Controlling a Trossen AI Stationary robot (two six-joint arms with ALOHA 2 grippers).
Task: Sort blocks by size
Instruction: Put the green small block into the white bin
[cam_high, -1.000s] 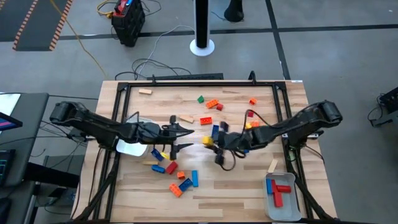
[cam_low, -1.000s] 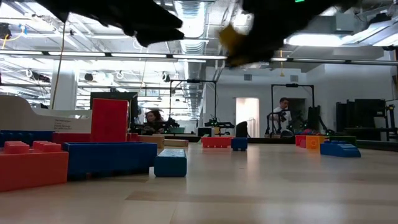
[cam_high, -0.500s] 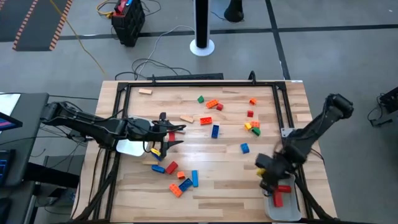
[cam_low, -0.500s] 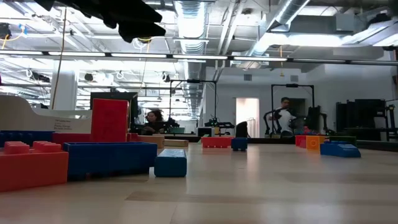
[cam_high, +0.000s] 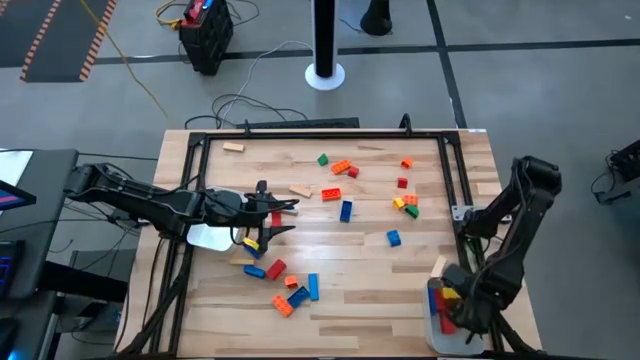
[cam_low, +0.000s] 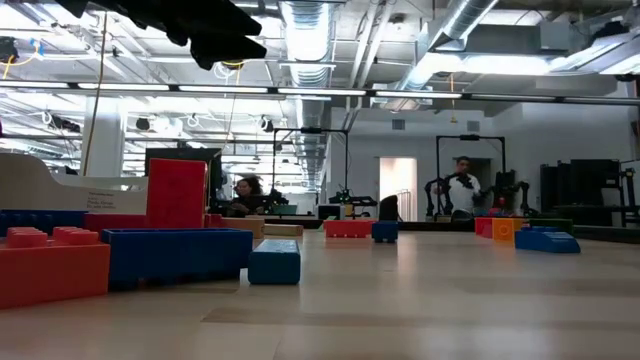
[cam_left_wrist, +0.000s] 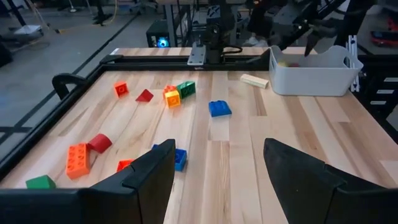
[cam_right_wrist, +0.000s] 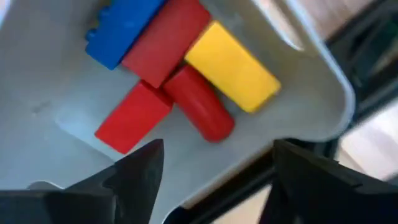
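Both tools gape empty, right tool (cam_right_wrist: 211, 180) above tray (cam_right_wrist: 298, 68), seemingly five blocks (cam_right_wrist: 180, 74) inside.

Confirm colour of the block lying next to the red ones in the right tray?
Yellow: the bar lies in the white tray under the open right gripper. Right wrist view shows it best.

No legible text or labels

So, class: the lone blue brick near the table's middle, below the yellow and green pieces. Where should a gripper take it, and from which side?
Grip the blue brick across its two flat side faces, coming straight down from above. It lies flat, studs up, with bare wood around it.
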